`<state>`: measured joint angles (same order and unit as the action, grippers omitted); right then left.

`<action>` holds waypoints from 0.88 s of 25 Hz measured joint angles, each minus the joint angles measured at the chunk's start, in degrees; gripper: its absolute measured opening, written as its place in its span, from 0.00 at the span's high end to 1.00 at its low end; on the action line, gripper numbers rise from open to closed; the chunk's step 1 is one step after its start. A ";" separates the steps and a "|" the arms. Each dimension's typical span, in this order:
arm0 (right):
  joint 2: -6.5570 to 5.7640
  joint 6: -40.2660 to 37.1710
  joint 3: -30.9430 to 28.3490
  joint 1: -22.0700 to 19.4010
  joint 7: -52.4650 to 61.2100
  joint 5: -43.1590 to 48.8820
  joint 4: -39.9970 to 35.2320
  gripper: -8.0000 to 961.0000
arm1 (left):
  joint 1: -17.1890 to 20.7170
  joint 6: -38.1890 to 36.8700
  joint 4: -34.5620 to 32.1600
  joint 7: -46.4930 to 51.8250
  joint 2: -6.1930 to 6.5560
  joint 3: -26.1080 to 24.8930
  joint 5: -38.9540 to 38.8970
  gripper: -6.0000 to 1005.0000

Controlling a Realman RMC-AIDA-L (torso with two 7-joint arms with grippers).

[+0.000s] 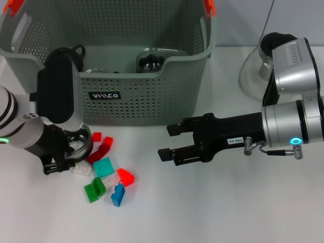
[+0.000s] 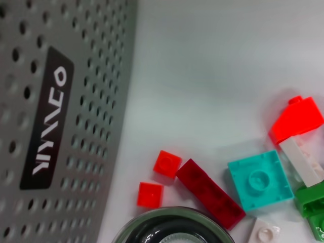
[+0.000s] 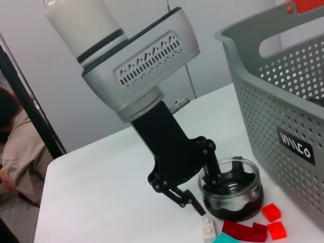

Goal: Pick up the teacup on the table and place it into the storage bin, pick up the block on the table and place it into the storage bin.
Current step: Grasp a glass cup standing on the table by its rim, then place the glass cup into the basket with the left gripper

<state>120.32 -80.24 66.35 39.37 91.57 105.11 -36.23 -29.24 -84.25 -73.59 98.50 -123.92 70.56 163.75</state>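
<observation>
Your left gripper (image 1: pixel 71 152) straddles the teacup's (image 3: pixel 230 190) rim.
The teacup stands upright, mouth up, beside the storage bin's (image 1: pixel 152 101) front wall; your right gripper (image 1: pixel 172 143) hovers, fingers apart.

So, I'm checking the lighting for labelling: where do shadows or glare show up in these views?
Head view: only a soft shadow lies under the left hand by the storage bin.
Left wrist view: the sloped red block glows very bright.
Right wrist view: small glints sit on the glass teacup.
</observation>
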 joint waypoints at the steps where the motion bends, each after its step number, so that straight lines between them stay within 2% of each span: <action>1: 0.00 -0.03 0.00 0.00 0.00 0.00 0.00 0.16 | 0.04 0.11 0.01 0.04 0.00 -0.02 0.00 0.54; 8: 0.00 -0.12 0.18 -0.08 0.01 0.00 -0.01 0.16 | 0.15 0.42 0.51 0.12 -0.01 0.04 0.00 0.76; 13: 0.00 -0.18 0.27 -0.16 0.00 0.00 -0.04 0.16 | 0.38 0.05 0.25 0.76 -0.13 0.25 -0.01 0.89; 22: 0.00 -0.24 0.08 -0.26 -0.69 0.00 -0.07 0.16 | 0.16 -1.72 -0.67 3.42 0.00 0.06 -0.02 0.94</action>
<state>120.32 -80.48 66.43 39.11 90.88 105.11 -36.30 -29.08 -85.97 -74.26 101.91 -123.92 70.62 163.73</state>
